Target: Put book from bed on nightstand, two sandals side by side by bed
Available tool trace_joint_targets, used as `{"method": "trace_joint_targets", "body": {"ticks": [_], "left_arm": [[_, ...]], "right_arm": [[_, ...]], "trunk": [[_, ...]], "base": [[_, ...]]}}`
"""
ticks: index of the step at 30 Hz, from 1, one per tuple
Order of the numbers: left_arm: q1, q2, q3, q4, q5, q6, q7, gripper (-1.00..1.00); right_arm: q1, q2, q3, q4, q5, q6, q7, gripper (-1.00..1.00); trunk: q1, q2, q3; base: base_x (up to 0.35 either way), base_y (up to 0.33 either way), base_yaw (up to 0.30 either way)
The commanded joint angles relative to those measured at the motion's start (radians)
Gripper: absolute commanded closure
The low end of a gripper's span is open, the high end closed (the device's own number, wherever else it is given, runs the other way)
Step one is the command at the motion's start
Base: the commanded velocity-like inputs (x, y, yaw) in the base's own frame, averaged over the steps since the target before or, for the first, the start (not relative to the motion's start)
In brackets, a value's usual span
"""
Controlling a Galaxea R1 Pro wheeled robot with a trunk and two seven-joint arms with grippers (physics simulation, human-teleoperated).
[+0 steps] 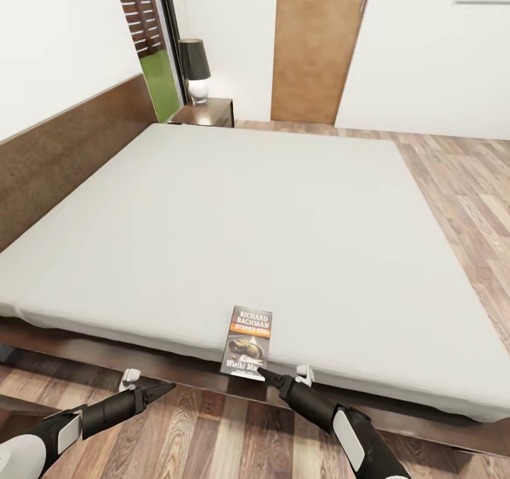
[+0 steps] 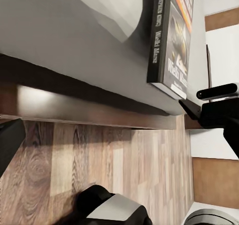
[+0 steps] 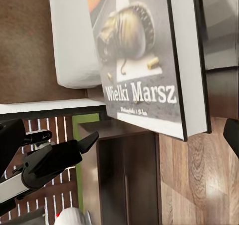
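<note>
The book (image 1: 249, 343) lies face up at the near edge of the pale grey bed (image 1: 234, 217), its lower end hanging over the mattress edge. Its "Wielki Marsz" cover (image 3: 144, 60) fills much of the right wrist view. My right gripper (image 1: 273, 375) is open, just below the book's near end, with one fingertip (image 1: 263, 372) almost at the cover and nothing held. Left of it, over the floor beside the bed frame, my left gripper (image 1: 152, 391) is open and empty. A nightstand (image 1: 207, 113) stands at the bed's far corner. The sandals are out of view.
A dark-shaded lamp (image 1: 195, 68) stands on the far nightstand, beside the window (image 1: 152, 32). A brown door (image 1: 319, 40) is behind the bed. The dark headboard (image 1: 64, 153) runs along the left. Wood-plank floor (image 1: 460, 181) lies to the right and in front.
</note>
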Motion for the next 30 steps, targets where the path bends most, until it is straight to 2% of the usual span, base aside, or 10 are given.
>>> {"method": "trace_joint_targets", "body": {"ticks": [1, 6, 30], "left_arm": [[0.000, 0.000, -0.005, 0.000, 0.007, 0.006, -0.003, -1.00], [0.000, 0.000, -0.005, 0.000, 0.007, 0.006, -0.003, -1.00], [0.000, 0.000, -0.005, 0.000, 0.007, 0.006, 0.001, -1.00]], "right_arm": [[-0.001, 0.001, -0.005, 0.000, -0.003, 0.008, 0.003, -1.00], [-0.001, 0.001, -0.005, 0.000, -0.003, 0.008, 0.003, -1.00], [-0.001, 0.001, -0.005, 0.001, -0.003, 0.008, 0.003, -1.00]], "trunk": [[0.004, -0.008, -0.004], [0.023, -0.043, -0.020], [0.023, -0.043, -0.020]], "base": [[0.000, 0.000, 0.000], [0.000, 0.000, 0.000], [0.000, 0.027, 0.000]]}}
